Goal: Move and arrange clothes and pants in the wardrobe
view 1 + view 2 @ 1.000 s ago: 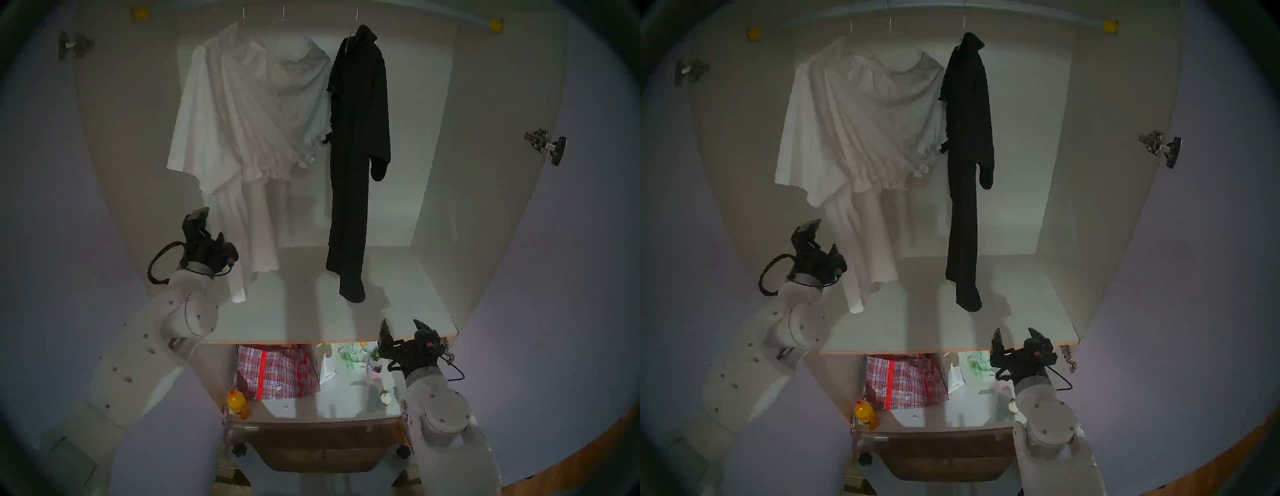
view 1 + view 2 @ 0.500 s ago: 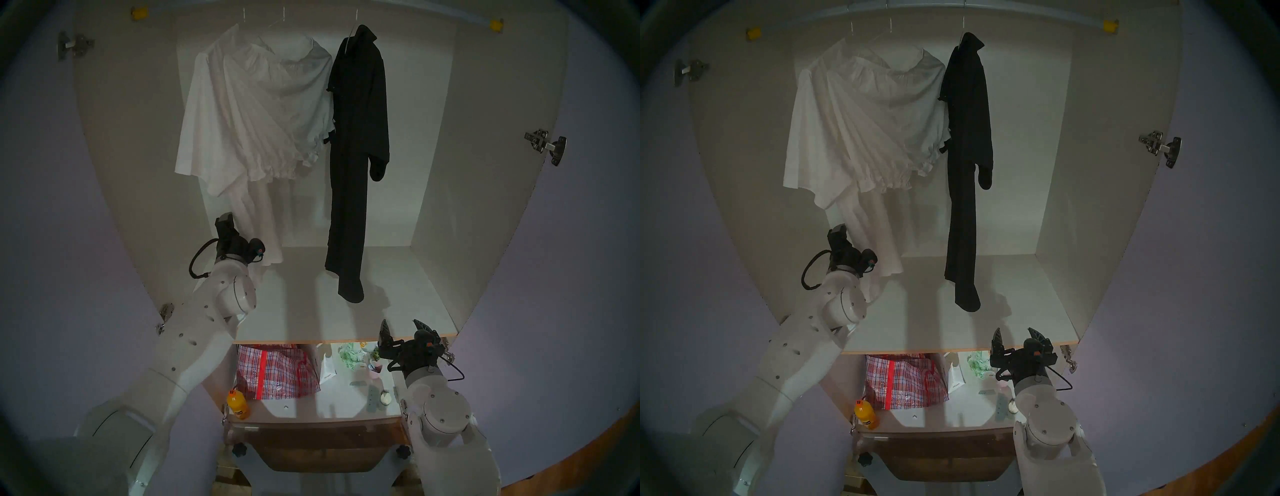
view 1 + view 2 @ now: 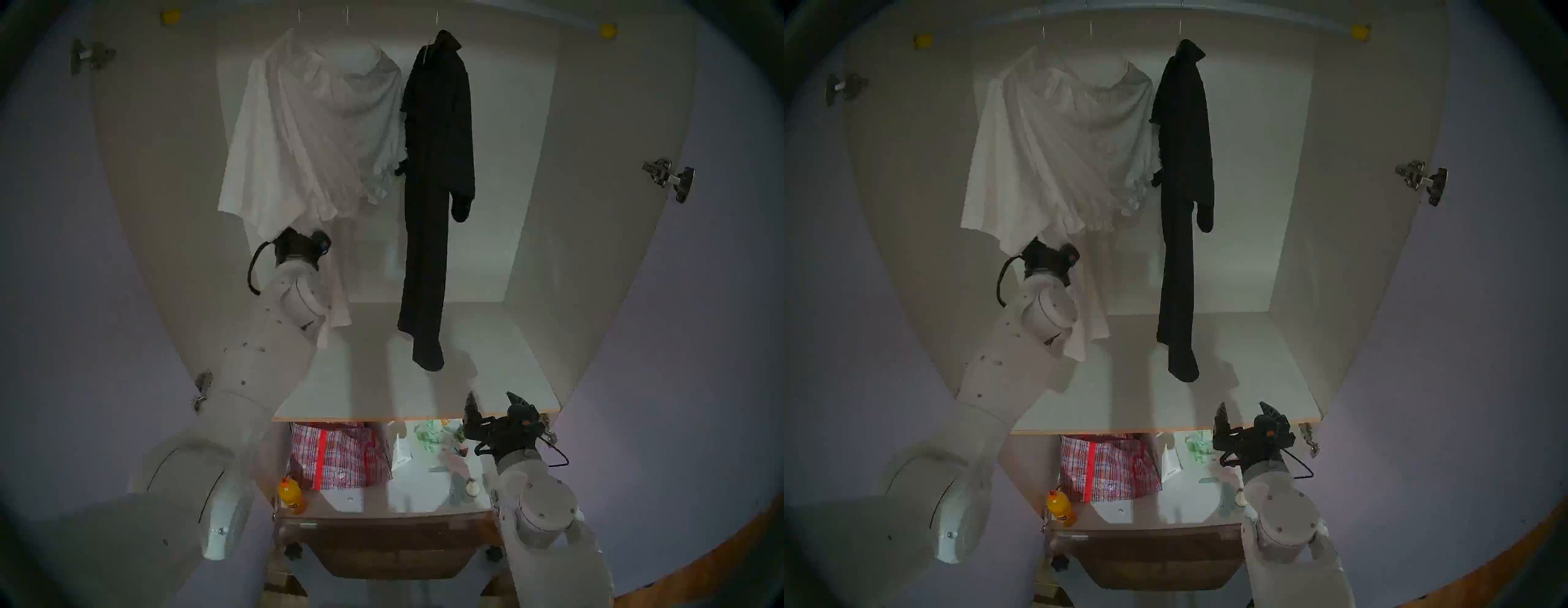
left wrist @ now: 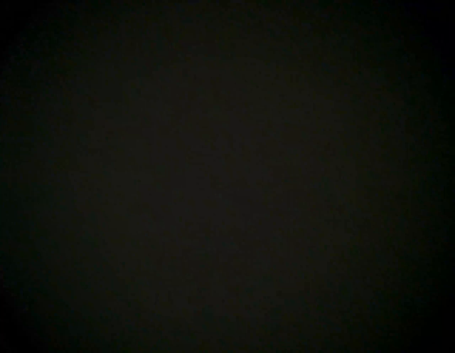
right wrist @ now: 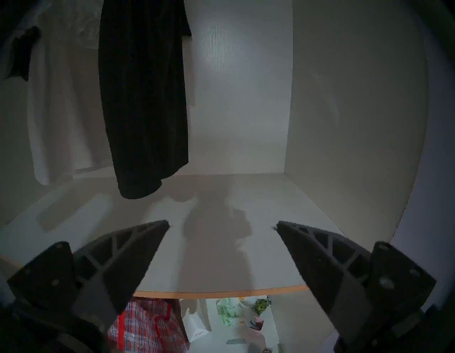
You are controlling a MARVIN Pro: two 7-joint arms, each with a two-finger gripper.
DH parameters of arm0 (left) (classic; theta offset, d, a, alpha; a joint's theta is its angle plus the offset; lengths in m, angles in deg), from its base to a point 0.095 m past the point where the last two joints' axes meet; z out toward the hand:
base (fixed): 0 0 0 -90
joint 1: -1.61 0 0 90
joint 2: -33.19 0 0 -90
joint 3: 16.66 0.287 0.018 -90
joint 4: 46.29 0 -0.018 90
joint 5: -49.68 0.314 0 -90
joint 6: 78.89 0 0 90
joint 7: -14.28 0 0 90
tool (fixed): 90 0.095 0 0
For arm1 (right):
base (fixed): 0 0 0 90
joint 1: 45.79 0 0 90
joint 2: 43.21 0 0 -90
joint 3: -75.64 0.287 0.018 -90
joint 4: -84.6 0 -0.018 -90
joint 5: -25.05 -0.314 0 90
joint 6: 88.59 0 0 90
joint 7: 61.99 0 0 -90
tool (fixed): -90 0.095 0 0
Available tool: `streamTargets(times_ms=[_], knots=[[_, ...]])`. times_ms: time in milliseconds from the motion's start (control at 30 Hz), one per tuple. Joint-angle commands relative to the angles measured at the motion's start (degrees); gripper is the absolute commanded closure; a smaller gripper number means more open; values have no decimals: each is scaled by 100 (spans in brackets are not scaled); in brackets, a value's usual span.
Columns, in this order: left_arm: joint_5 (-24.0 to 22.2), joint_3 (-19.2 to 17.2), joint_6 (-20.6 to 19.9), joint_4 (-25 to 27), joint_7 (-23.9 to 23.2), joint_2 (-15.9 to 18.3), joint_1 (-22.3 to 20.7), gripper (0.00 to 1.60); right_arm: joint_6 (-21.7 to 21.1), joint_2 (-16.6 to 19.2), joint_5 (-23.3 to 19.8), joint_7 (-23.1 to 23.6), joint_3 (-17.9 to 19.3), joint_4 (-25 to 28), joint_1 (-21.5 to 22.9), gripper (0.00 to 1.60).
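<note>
Long black garment [image 3: 437,191] hanging vertically, left end effector [image 3: 297,237] grip unclear, right end effector [image 5: 222,225] wide open, empty.

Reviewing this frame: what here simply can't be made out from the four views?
- Left gripper: its fingers are buried under the hem of the large white short-sleeved shirt in both head views; open or shut is unknowable.
- Left wrist view: entirely black, showing nothing.
- Small items beside the red plaid woven bag: too small and partly behind the right gripper.
</note>
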Motion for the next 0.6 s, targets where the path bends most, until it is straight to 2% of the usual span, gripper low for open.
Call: streamTargets(times_ms=[0, 67, 267, 367, 567], knots=[[-421, -13, 434, 352, -277, -213, 49, 0, 30, -20, -15, 3, -13, 155, 49, 0], [-595, 11, 427, 554, -394, -376, 169, 0, 30, -21, -14, 3, -12, 156, 49, 0], [-564, 448, 208, 1061, -783, -549, 449, 0, 27, -23, -14, 5, -11, 160, 47, 0], [-551, 680, 119, 1138, -783, -598, 490, 0, 27, -23, -14, 5, -11, 160, 47, 0], [-643, 812, 119, 1258, -687, -702, 607, 0, 27, -24, -13, 6, -10, 161, 46, 0]])
